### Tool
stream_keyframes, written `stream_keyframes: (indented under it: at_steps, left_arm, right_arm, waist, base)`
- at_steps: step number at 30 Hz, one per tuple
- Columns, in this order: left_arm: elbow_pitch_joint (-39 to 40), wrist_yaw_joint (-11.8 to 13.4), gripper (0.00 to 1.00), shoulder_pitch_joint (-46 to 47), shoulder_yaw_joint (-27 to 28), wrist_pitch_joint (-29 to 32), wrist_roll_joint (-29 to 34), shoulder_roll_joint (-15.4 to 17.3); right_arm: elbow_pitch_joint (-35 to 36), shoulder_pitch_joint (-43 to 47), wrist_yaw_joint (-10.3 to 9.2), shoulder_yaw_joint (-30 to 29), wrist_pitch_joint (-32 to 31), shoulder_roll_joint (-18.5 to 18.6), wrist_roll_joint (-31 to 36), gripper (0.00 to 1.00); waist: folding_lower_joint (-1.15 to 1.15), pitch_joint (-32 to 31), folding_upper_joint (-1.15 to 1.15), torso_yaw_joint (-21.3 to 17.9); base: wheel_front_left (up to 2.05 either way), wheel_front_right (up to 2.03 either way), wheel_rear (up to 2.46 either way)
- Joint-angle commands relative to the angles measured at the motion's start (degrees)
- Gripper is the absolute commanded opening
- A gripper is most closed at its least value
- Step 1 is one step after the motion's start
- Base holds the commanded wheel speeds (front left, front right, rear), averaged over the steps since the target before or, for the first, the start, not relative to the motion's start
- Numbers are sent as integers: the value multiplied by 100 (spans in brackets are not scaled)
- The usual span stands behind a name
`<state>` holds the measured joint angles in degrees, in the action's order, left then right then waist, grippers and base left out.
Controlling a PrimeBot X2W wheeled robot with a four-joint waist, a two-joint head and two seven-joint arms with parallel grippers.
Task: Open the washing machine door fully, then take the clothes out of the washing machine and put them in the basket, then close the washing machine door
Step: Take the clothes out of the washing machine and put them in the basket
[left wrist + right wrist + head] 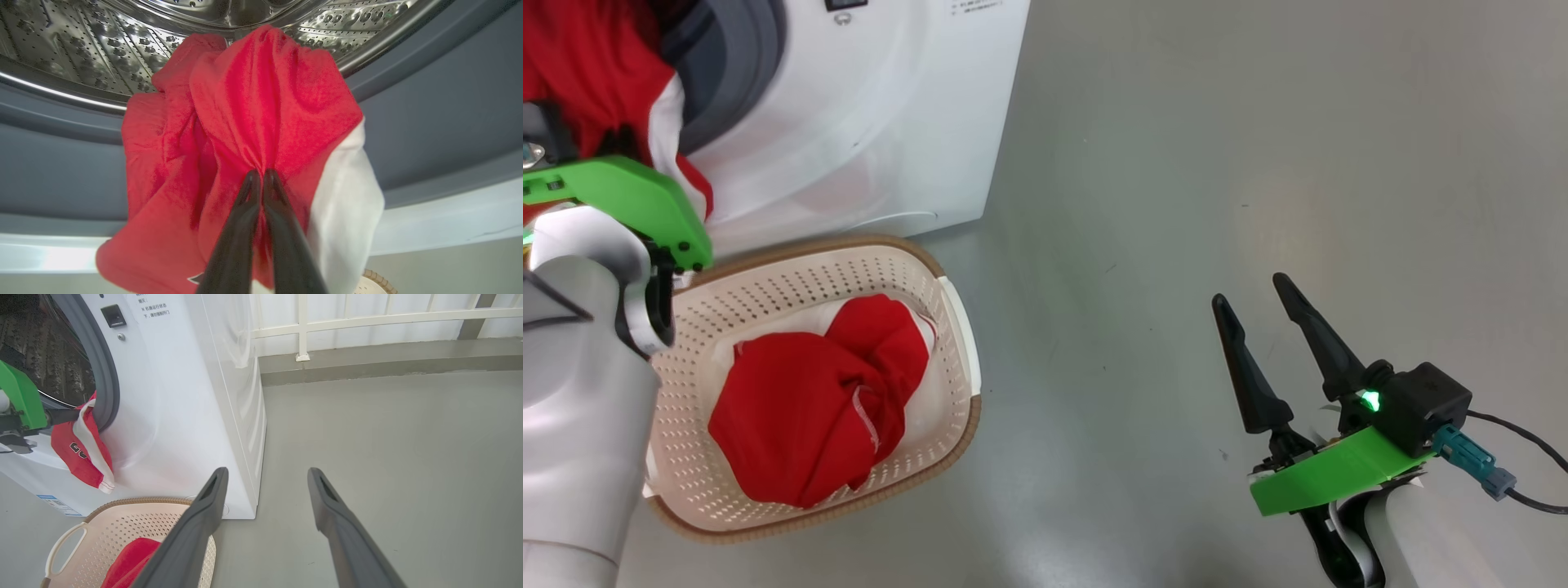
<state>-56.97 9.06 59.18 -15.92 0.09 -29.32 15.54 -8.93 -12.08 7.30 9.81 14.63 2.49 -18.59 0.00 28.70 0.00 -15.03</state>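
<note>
Red garment (261,102) with white trim hangs out of the steel drum (81,49) mouth, over the grey gasket (429,122). The left pincer (259,175) is clamped tight on a fold. Black print on the fabric, possibly lettering, unreadable. The basket (956,327) sits on the floor (1258,163) just below the washing machine (890,122), second red garment (817,400) inside. The right pincer (1254,292) is spread wide, holding nothing, well apart.

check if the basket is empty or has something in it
Not empty: a crumpled red garment lies inside the basket.
</note>
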Motion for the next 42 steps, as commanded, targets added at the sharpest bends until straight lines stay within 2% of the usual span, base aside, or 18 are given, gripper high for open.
stream_keyframes:
  at_steps: [1, 9, 15, 27, 32, 42]
  left_arm:
    - [129, 45, 0, -28, 110, -95, 9, 217]
    - [610, 176, 0, -418, 286, -1012, -90, 168]
    - [1509, 348, 0, -883, 370, -1406, -47, 98]
    - [4705, 1184, 0, -2282, 624, -1507, 710, 143]
    - [5862, 1419, 0, -2756, 704, -1508, 1122, 187]
    - [6768, 1557, 0, -3218, 572, -1446, 1485, 334]
  right_arm:
    - [106, 9, 19, 102, 37, 39, -9, 100]
    - [110, 93, 19, 45, 37, 39, 91, 100]
    - [122, 170, 19, 24, 37, 39, 205, 100]
    - [104, 286, 19, 15, 37, 39, 352, 100]
    - [89, 326, 19, 21, 37, 39, 398, 100]
    - [55, 435, 19, -9, 37, 44, 518, 100]
  waist:
    - [0, -26, 0, 16]
    - [0, -225, 0, 154]
    - [0, -392, 0, 327]
    - [0, -699, 0, 544]
    - [0, -861, 0, 593]
    - [0, -1153, 0, 624]
  base:
    - [0, 0, 0]
    - [0, 0, 0]
    - [0, 0, 0]
    - [0, 0, 0]
    - [0, 0, 0]
    - [0, 0, 0]
